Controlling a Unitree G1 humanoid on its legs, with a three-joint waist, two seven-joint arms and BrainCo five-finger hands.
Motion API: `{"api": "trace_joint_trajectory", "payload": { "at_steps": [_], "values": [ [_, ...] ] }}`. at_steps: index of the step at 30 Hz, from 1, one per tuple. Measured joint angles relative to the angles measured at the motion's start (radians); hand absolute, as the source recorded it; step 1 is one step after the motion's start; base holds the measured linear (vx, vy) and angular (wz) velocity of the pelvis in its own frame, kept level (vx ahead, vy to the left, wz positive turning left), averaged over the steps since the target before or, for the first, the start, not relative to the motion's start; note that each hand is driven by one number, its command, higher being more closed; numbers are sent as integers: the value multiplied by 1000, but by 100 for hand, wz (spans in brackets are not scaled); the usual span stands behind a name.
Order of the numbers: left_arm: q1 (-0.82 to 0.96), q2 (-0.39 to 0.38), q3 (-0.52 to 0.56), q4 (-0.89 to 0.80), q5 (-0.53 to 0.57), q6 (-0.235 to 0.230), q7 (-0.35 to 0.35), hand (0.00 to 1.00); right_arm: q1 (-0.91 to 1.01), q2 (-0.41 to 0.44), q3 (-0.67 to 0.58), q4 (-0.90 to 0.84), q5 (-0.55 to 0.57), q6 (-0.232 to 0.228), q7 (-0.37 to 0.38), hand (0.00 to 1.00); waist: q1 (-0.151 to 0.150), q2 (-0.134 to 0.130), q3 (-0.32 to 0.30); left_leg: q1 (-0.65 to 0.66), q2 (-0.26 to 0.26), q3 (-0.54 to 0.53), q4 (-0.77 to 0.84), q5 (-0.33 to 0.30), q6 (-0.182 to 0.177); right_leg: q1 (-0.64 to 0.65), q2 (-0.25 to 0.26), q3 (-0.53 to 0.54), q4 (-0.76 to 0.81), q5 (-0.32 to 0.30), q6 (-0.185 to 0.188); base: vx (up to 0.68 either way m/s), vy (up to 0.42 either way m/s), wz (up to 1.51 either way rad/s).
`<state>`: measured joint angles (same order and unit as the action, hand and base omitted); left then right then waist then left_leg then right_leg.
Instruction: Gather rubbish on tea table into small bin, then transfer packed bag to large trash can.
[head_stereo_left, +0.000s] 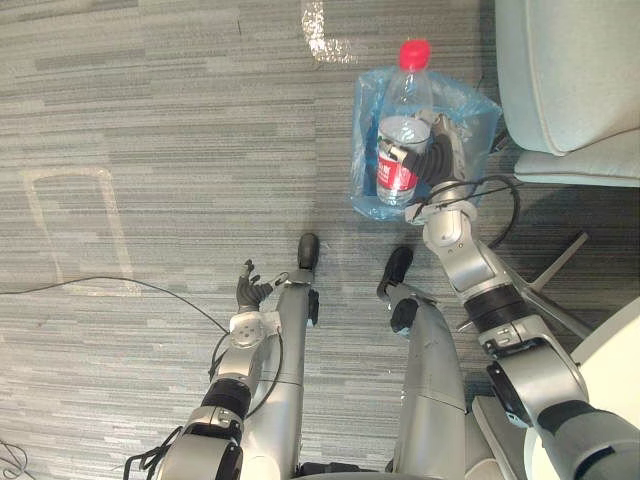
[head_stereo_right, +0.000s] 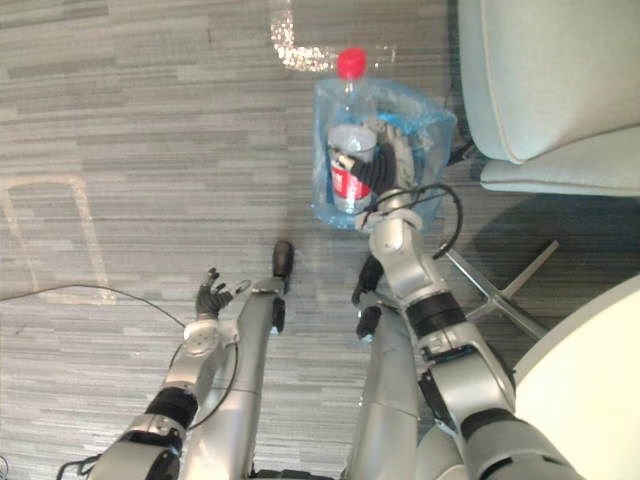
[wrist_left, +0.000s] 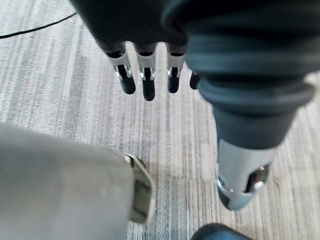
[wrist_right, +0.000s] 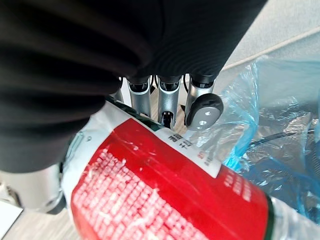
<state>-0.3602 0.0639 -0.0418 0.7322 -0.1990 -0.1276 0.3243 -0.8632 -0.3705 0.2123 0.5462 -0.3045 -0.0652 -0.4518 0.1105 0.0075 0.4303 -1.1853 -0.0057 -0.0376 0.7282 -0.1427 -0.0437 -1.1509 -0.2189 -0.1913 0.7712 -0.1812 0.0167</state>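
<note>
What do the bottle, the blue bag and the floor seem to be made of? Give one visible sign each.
The bottle looks like clear, glossy plastic: see-through, with a red cap and red film label. The blue bag seems thin translucent plastic film, creased and shiny. The floor is probably low-pile carpet, matt, in fine grey stripes.

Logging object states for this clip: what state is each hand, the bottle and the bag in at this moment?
blue bag: mouth open, crumpled.
bottle: red cap on, gripped over the blue bag.
right hand: fingers curled round the bottle.
left hand: fingers relaxed, holding nothing.
</note>
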Motion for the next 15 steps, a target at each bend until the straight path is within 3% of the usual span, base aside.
{"api": "trace_joint_trajectory", "payload": {
  "at_steps": [7, 8, 15],
  "values": [
    [-10, 7, -16, -28, -6, -22, -1, 0, -29, -2, -25, 108, 2, 6, -2, 100, 1, 0, -4, -58, -3, 0, 27, 2, -5, -62, -8, -1, 43, -10, -6, -24, -3, 3],
    [-10, 7, -16, -35, -14, -25, -1, 0, -30, -2, -30, 119, 2, 7, -2, 0, 1, -1, -5, -67, -3, 0, 29, 4, -6, -75, -8, 0, 47, -10, -6, -31, -1, 1],
    [-12, 19, -34, -35, -21, -35, -2, 0, -35, -2, -60, 152, 36, 9, -22, 0, 1, 0, -5, -74, 2, 0, 40, 6, -10, -87, -7, 3, 65, -12, -12, -33, 4, -1]
  ]
}}
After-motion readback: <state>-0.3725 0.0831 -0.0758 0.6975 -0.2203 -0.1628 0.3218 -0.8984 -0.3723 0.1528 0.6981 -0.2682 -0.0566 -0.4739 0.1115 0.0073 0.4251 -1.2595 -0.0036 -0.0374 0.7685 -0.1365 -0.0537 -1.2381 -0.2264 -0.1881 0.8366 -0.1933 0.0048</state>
